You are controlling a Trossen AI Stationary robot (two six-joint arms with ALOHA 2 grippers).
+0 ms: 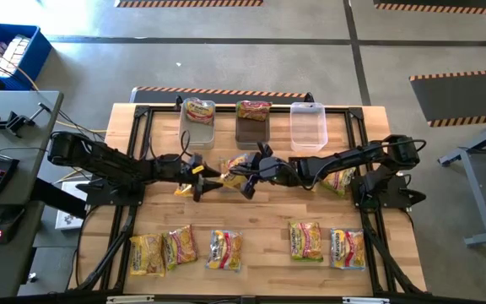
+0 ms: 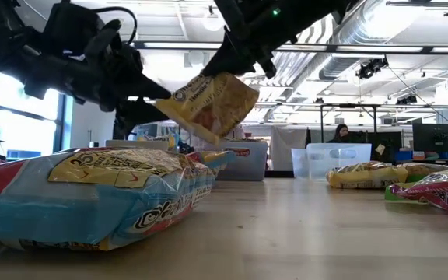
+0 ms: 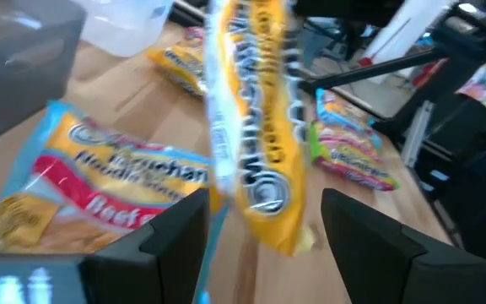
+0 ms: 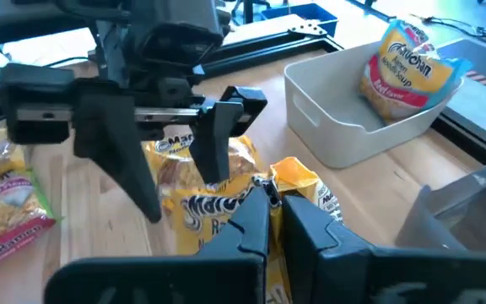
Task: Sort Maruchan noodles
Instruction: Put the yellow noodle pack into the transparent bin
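A yellow Maruchan noodle packet hangs above the table's middle with my right gripper shut on it. My left gripper is open and comes level from the table's left. Its fingers stand on either side of the packet's lower end, and gaps show on both sides. A blue and red packet lies flat on the table under it. Several more packets lie in a row near the front edge. One packet lies under my right arm. My right gripper pinches the yellow packet's crinkled upper edge between its two fingers. It comes from the table's right, slanting down. The packet hangs tilted below the fingers, clear of the table.
Three tubs stand along the far edge. The clear left tub and the dark middle tub each hold a packet, and nothing shows in the clear right tub. A person sits in the room beyond the table.
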